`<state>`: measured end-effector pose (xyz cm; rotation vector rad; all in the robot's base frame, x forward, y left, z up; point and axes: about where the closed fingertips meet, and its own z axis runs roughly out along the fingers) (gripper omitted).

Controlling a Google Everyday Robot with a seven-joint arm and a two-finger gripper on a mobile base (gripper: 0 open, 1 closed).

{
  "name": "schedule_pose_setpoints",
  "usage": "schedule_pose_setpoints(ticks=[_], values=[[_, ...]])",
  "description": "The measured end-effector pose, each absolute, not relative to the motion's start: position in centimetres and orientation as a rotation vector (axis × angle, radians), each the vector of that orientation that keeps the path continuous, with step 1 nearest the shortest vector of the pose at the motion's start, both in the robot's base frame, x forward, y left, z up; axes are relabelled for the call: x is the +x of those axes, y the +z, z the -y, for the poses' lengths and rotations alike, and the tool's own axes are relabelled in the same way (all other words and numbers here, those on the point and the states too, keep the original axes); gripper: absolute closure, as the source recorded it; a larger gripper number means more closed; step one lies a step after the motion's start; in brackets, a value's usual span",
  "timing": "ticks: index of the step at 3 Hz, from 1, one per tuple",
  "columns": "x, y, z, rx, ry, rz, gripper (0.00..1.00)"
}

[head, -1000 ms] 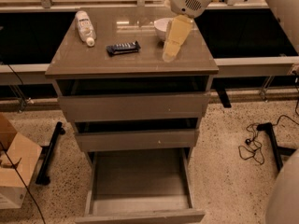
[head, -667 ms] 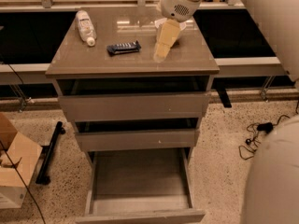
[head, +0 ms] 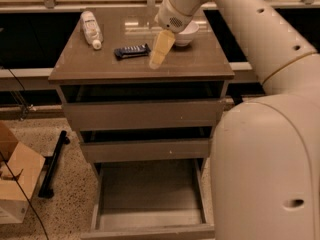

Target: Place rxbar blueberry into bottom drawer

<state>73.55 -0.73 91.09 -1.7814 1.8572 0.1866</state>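
Observation:
The rxbar blueberry [head: 132, 50], a dark flat bar with pale lettering, lies on the cabinet top left of centre. My gripper [head: 159, 54] hangs just to the right of it, its pale yellowish fingers pointing down over the top, close to the bar's right end but apart from it. The bottom drawer [head: 150, 194] is pulled out wide below, its tray bare inside. The two drawers above it are slightly ajar.
A white plastic bottle [head: 91, 28] lies on its side at the top's back left. A white bowl [head: 184, 34] sits behind my gripper. My arm and base [head: 265, 149] fill the right side. A cardboard box [head: 15, 179] stands on the floor at left.
My gripper has moved left across the cabinet top, from beside the bowl to right next to the bar. The bar, bottle and drawers have not moved.

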Motion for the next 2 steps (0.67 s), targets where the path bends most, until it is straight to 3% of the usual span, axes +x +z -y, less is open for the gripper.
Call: schedule_pose_setpoints(ticks=[2], values=[[78.3, 84.9, -2.7, -1.735, 0.410, -1.837, 0.00]])
